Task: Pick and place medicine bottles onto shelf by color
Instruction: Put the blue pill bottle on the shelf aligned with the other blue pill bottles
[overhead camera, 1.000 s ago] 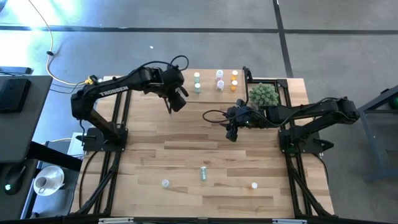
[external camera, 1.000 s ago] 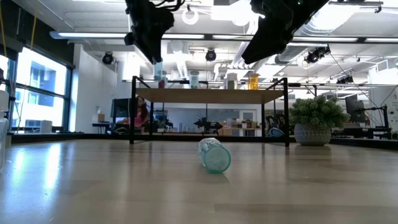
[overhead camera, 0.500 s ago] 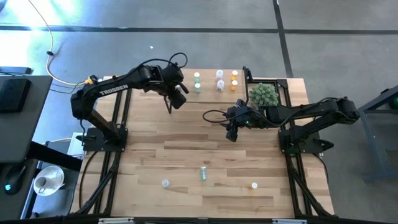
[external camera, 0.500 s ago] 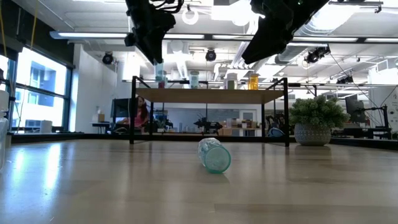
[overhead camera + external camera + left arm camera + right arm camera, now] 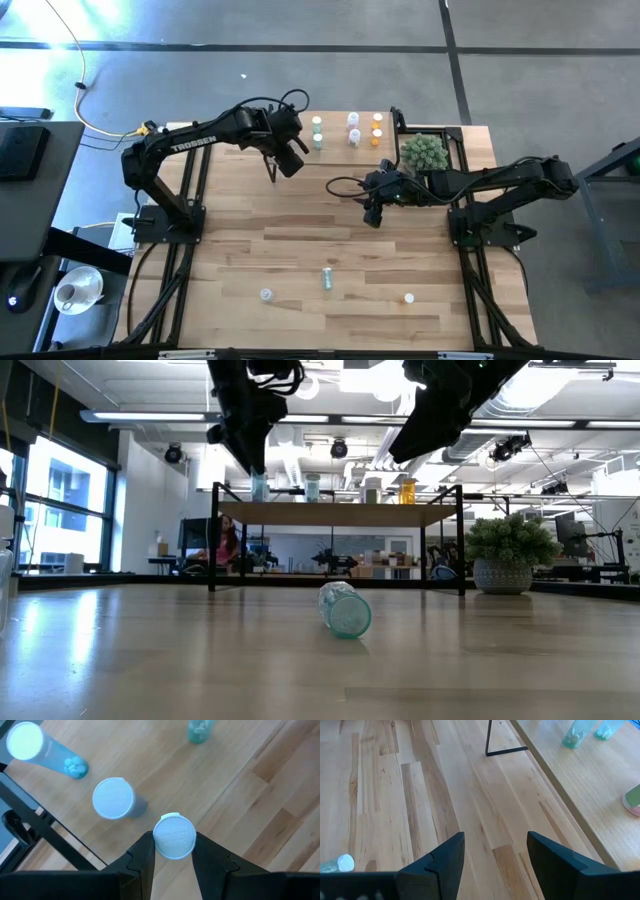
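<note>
My tabletop is pale wooden planks, and it carries my two arm bases at its left and right edges. At the far edge stands the shelf, a light board on thin black legs, with a potted plant on the tabletop just beside its right end. On the shelf, bottles stand upright in short rows: green ones at the left, white ones in the middle, orange ones at the right. Near the front edge, well apart from the shelf, three bottles lie loose on the planks: a green one on its side, a white one to its left and an orange one to its right.
</note>
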Robot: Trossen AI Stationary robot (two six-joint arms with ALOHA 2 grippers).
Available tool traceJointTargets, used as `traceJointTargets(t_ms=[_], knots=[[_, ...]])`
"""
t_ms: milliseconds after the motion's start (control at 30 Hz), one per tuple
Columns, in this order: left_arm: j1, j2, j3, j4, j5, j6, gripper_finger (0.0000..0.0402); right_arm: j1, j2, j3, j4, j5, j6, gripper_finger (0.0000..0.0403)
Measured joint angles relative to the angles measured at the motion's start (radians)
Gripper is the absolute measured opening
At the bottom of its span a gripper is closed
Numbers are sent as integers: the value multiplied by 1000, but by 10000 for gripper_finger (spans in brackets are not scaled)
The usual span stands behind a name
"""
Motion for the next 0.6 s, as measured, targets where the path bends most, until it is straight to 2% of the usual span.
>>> traceJointTargets(t_ms=[600], knots=[[0,0,0,-5,-31,1,126,0,0,0,0,0,1,206]])
